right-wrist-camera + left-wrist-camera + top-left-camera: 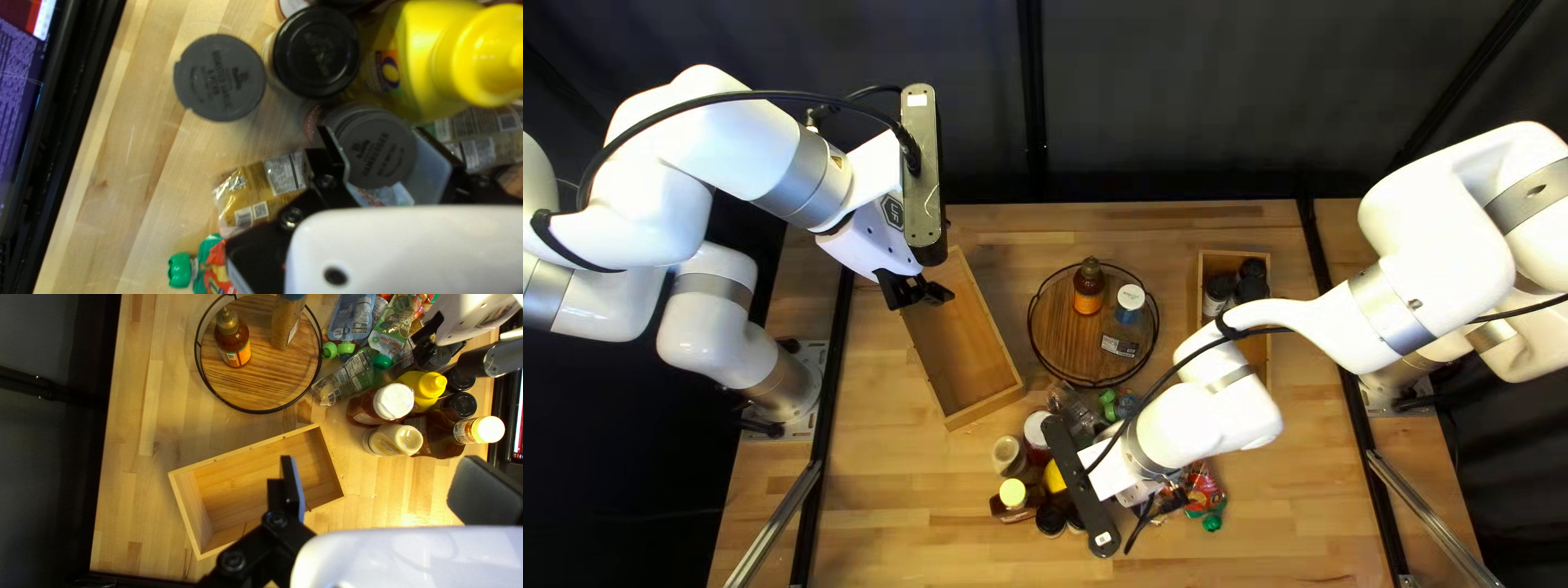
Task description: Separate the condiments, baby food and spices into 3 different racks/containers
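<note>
In the top left view my left gripper (917, 292) hangs over the left wooden box (964, 346); in the left wrist view this gripper (384, 490) is open, nothing between its fingers. My right gripper (1152, 503) is low over the pile, partly hidden by its arm. Its own view shows the gripper (381, 149) shut on a dark-lidded spice jar (376, 149). Beside that jar are a yellow mustard bottle (419, 60), two more dark-lidded jars and pouches. A round wooden rack (1062, 332) holds a sauce bottle (1089, 285) and a blue-capped bottle (1129, 303).
A narrow wooden box (1260, 354) at the right of the top left view holds several dark-lidded jars, partly behind my right arm. Sauce bottles, including a yellow-capped one (485, 430), lie close together beside the pouches. A screen (32, 103) stands along the near edge.
</note>
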Action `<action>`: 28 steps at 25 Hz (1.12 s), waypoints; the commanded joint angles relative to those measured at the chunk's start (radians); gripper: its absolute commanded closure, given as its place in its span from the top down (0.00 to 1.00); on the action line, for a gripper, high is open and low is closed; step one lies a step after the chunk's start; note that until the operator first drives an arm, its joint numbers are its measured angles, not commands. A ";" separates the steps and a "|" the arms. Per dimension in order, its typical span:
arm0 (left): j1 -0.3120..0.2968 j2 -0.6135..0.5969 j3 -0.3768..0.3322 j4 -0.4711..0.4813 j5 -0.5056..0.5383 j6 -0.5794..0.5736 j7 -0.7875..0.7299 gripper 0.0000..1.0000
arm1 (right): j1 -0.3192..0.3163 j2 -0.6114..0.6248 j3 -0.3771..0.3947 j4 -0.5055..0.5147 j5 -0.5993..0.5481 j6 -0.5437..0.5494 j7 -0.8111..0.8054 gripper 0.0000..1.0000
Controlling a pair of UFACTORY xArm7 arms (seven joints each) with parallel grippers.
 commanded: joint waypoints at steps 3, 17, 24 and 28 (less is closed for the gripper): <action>0.000 0.000 0.000 0.000 0.000 0.000 0.000 1.00 | 0.014 -0.143 0.008 0.007 -0.047 0.182 0.051 0.01; 0.000 0.000 0.000 0.000 0.000 0.000 0.000 1.00 | -0.088 -0.628 -0.033 -0.357 -0.132 0.315 0.131 0.01; 0.000 0.000 0.000 0.000 0.000 0.000 0.000 1.00 | -0.178 -0.813 -0.046 -0.542 -0.194 0.332 0.197 0.01; 0.000 0.000 0.000 0.000 0.000 0.000 0.000 1.00 | -0.217 -0.879 -0.051 -0.630 -0.219 0.312 0.228 0.01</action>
